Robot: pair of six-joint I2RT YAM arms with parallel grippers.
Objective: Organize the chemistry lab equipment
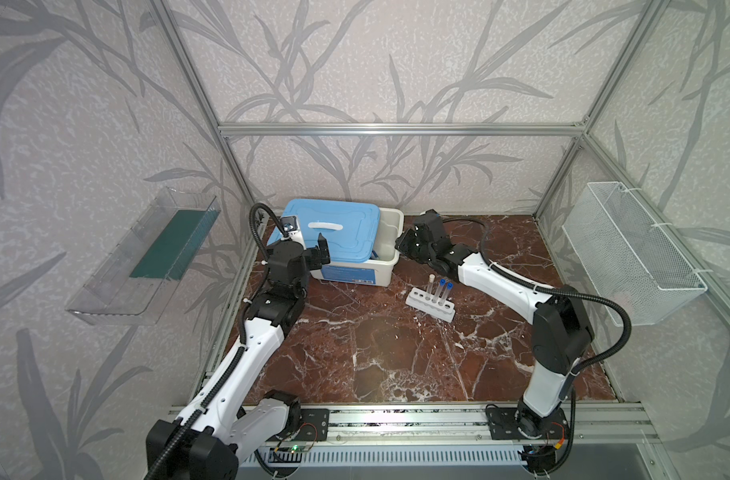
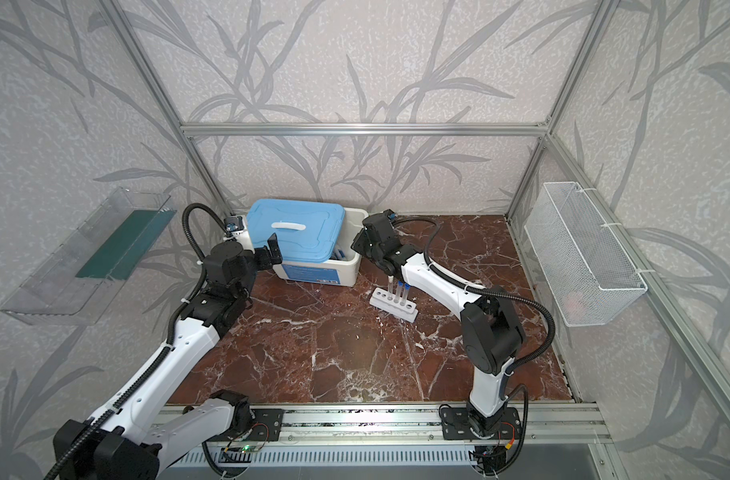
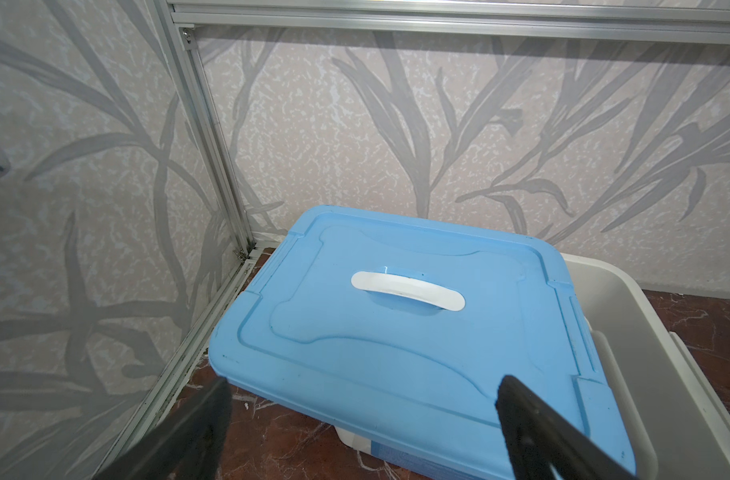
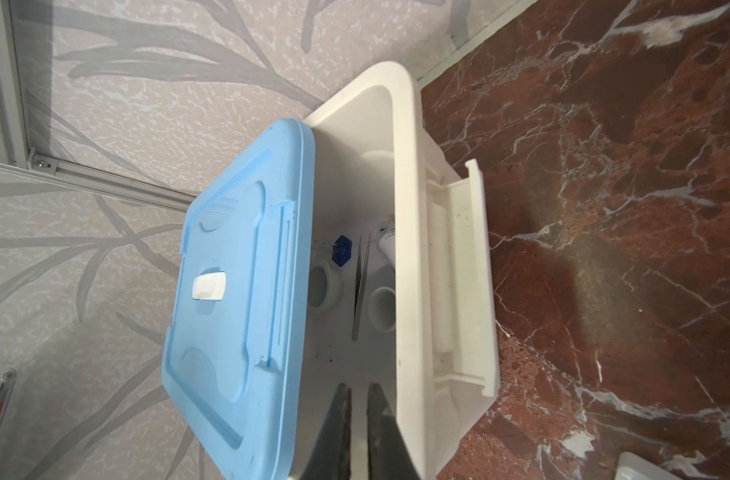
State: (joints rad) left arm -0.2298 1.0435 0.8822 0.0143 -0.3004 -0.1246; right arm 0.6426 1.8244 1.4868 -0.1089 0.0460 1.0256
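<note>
At upper centre of both top views the white bin holds two white cups, tweezers, blue-based cylinder and bottle; three capped test tubes stand in the rack on the desk — sorting looks nearly done. Remaining: probably sliding the blue lid shut. Left hand gapes by its corner; right hand, fingers nearly together, empty, blocks the opening

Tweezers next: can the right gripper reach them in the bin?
Probably yes: the blue lid sits aside, leaving the tweezers uncovered, and the right gripper hovers at that narrow gap.
</note>
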